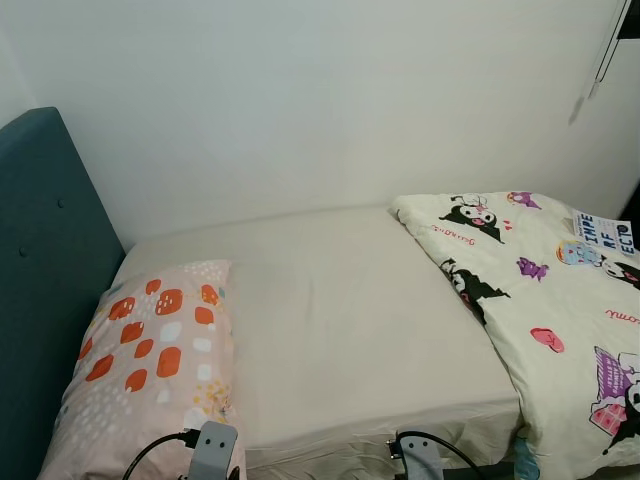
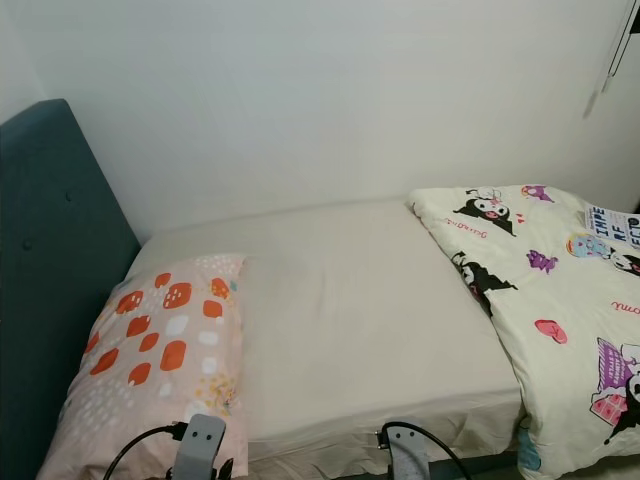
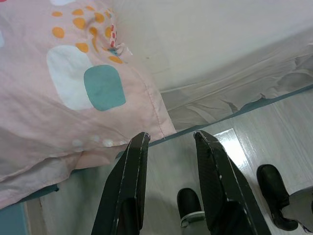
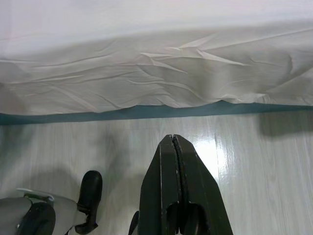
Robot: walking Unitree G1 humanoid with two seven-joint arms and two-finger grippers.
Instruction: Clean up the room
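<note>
A bed with a cream sheet [image 1: 350, 320] stands before me against the white wall. A pink pillow [image 1: 150, 360] with orange and white patches lies at its left end by the teal headboard [image 1: 45, 280]. A cream cartoon-print quilt [image 1: 550, 300] is bunched on the right end and hangs over the front edge. My left gripper [image 3: 168, 139] hangs open below the pillow's corner [image 3: 146, 112], holding nothing. My right gripper [image 4: 173, 139] is shut and empty above the floor by the bed's front edge [image 4: 156, 83]. Both wrists [image 1: 213, 450] show at the bottom of the eye views.
Pale wood floor [image 4: 254, 161] runs along the bed's front. My black feet [image 3: 274, 191] stand on it close to the bed. A cord [image 1: 605, 50] hangs on the wall at the upper right.
</note>
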